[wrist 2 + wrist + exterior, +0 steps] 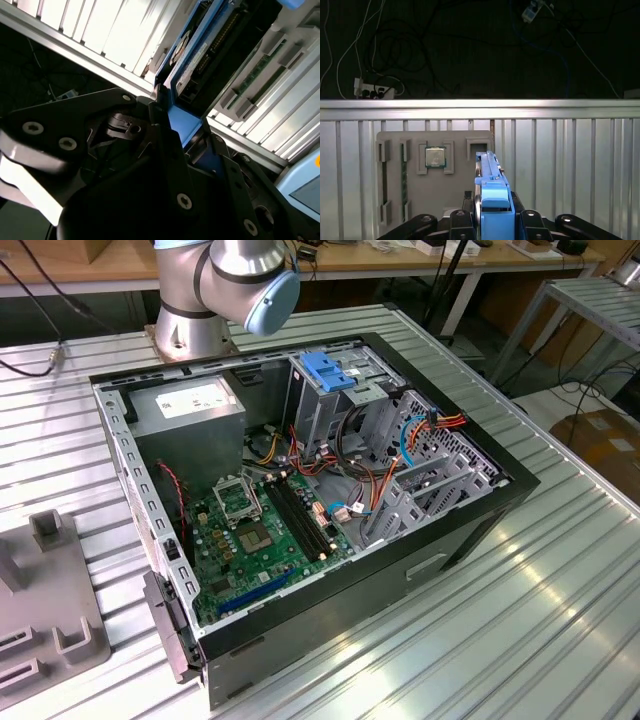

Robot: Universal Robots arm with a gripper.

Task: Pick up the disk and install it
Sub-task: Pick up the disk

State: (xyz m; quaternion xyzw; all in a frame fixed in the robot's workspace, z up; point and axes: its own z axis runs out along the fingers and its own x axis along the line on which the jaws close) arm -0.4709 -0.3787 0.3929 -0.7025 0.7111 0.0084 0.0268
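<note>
Scene: an open computer case (330, 610) lies on its side on a slatted metal table (520, 620). The arm (225, 280) rises behind it.

Inside the case: a green motherboard (260, 540), a grey power supply (190, 410) and a metal drive cage with a blue handle (325, 370). Loose orange, blue and black cables run between them.

Tray: a grey parts tray (50, 610) sits on the table at the exterior view's left, apart from the case. In the first wrist view the tray (395, 140) holds a square chip (435, 157) and a green memory stick (403, 175) in its slots.

Gripper: in both wrist views the black gripper (494, 216) (186, 129) is clamped on the disk. One finger (529, 219) presses on each side of its blue frame.

Disk: in the first wrist view the disk (492, 192) is seen edge-on. It reaches away from the gripper over the table (560, 165), and its far end overlaps the tray's edge in the view. In the second wrist view the disk (195, 60) shows its white label, next to the tray (300, 45) and a memory stick (252, 75). Whether it touches the tray or table cannot be told.

Beyond the table: dark floor, tangled cables and a white power strip (372, 91).
</note>
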